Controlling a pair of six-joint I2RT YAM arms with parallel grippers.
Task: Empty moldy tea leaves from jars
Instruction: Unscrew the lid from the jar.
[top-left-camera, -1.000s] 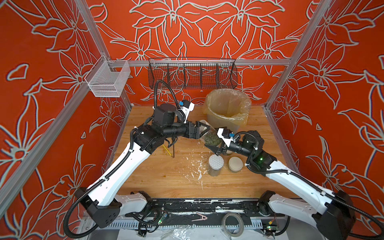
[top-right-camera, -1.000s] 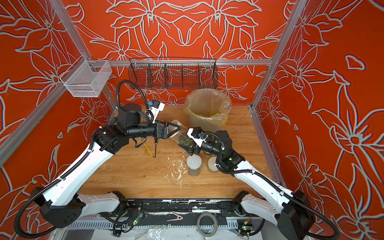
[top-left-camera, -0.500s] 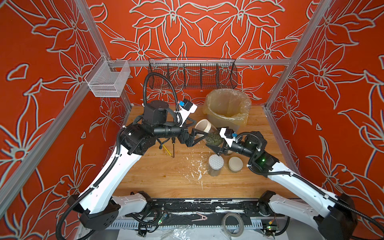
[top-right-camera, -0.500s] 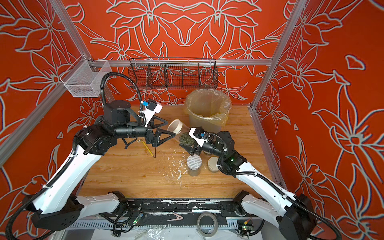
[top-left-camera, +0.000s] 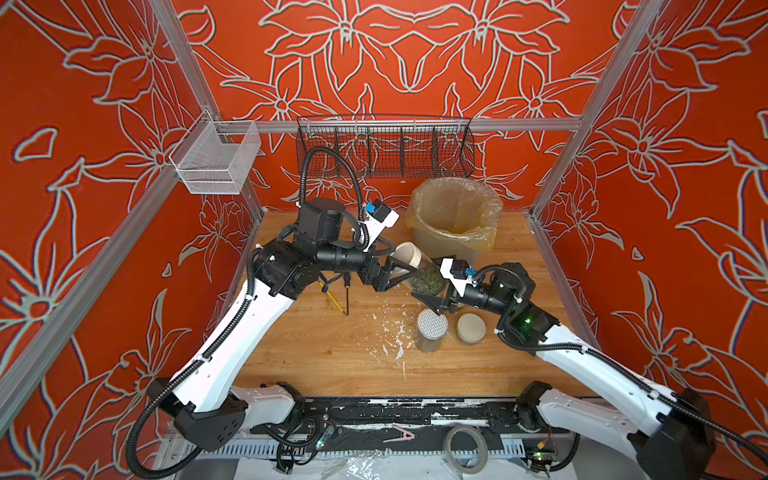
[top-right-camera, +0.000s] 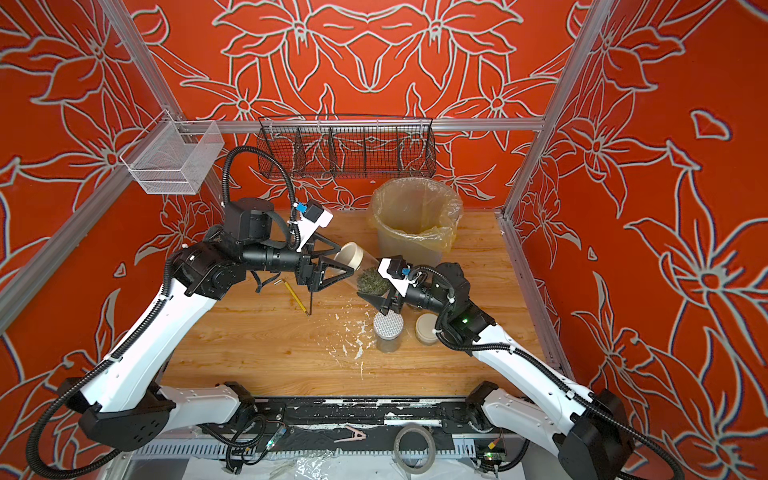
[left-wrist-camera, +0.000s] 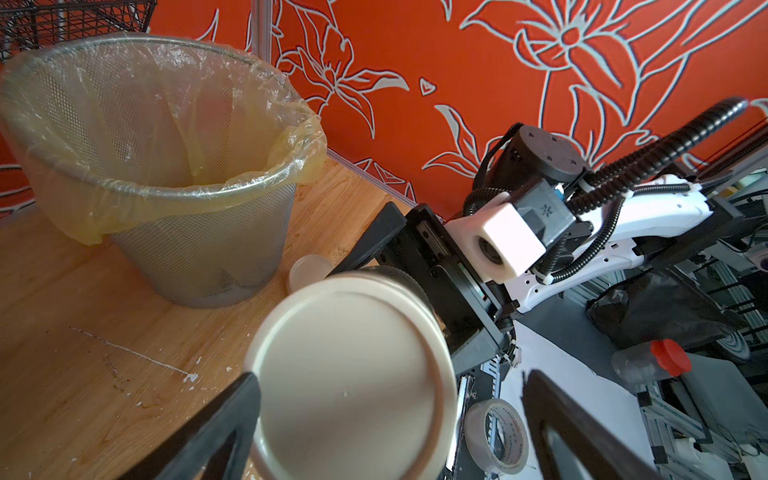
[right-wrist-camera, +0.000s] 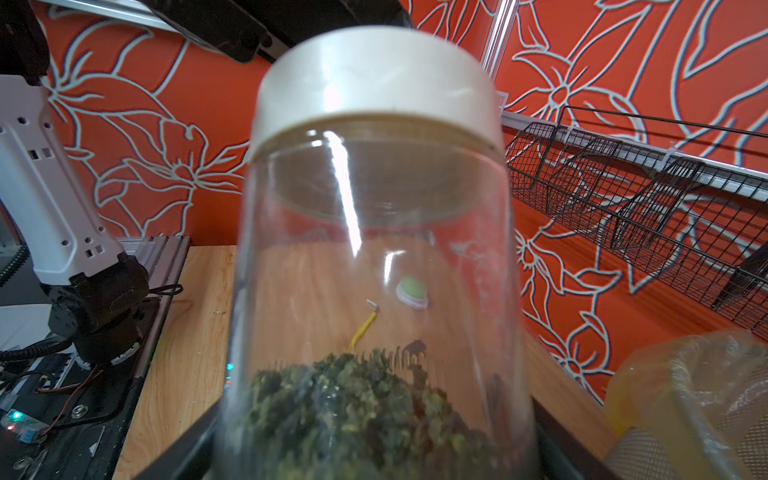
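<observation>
Clamping jar (top-left-camera: 423, 274) base, right tool (top-left-camera: 436, 287); left tool (top-left-camera: 400, 266) straddling lid (left-wrist-camera: 349, 374).

**Operator:** On my screen: walls (top-left-camera: 124, 104) orange-red, traced with pale grey flower outlines; table (top-left-camera: 311, 353) honey-brown wood grain, flecked white; arms (top-left-camera: 232, 353) white, joints black.

**Desk:** And at one o'clock?

**Operator:** Bin (left-wrist-camera: 199, 249) grey mesh, liner (left-wrist-camera: 145, 116) translucent yellow. The tilted jar (right-wrist-camera: 374, 249) is clear, its lid (right-wrist-camera: 374, 83) cream, the tea leaves (right-wrist-camera: 353, 407) dark olive-green. At four o'clock, the dotted lid (top-left-camera: 432, 325) is white with grey spots.
</observation>
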